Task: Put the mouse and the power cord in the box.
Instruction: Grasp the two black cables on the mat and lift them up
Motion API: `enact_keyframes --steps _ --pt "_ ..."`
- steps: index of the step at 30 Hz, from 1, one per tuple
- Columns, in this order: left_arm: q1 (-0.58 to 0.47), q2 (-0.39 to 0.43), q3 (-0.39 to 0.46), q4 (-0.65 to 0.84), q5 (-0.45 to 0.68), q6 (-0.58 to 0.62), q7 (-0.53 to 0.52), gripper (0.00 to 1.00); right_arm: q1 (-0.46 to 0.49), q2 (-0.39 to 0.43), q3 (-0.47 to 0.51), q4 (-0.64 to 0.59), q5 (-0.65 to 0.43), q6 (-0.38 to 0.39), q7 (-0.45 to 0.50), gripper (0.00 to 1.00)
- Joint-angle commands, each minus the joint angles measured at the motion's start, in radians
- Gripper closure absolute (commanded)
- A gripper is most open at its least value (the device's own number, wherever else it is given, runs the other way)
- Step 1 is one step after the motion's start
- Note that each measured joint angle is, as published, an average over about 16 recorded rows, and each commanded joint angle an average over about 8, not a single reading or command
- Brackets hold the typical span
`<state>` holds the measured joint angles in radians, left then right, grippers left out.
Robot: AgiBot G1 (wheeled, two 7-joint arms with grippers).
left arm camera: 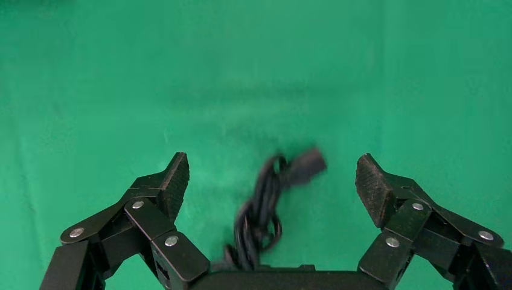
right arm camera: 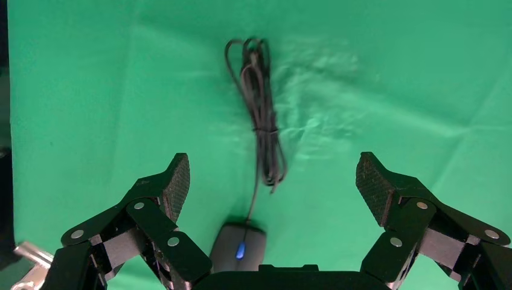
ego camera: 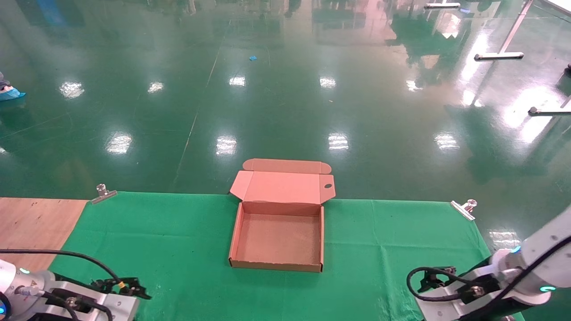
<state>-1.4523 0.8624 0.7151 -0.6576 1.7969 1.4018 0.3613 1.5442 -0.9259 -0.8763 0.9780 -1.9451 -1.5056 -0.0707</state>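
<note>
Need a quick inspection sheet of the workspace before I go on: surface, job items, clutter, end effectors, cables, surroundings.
Surface: green cloth over a wooden table, held by two metal clips.
Job's things: box open and empty, lid folded back; power cord bundled on the cloth under the left end effector; mouse under the right end effector.
Clutter: nothing seen.
Grippers: left end effector open, right end effector open, both above the cloth, holding nothing.
Cables: mouse wire bundled.
Surroundings: glossy green floor.
</note>
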Motion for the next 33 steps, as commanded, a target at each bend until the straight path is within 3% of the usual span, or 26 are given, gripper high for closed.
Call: enact_keyframes --steps 1,12,22,33 --pt "-0.019 0.02 0.013 0.086 0.029 -0.017 0.051 0.0 0.008 -0.03 -0.023 -0.039 -0.044 0.012 -0.01 0.0" --pt "-0.09 0.097 0.03 0.369 0.073 -0.134 0.229 0.0 0.002 -0.152 -0.078 -0.264 -0.145 0.142 -0.117 0.0" --pt "-0.133 0.13 0.045 0.509 0.101 -0.183 0.312 0.0 0.003 -0.219 -0.068 -0.456 -0.113 0.211 -0.24 0.0" --pt "-0.136 0.142 0.026 0.594 0.074 -0.215 0.36 0.0 0.024 -0.26 -0.055 -0.6 -0.083 0.229 -0.33 0.0"
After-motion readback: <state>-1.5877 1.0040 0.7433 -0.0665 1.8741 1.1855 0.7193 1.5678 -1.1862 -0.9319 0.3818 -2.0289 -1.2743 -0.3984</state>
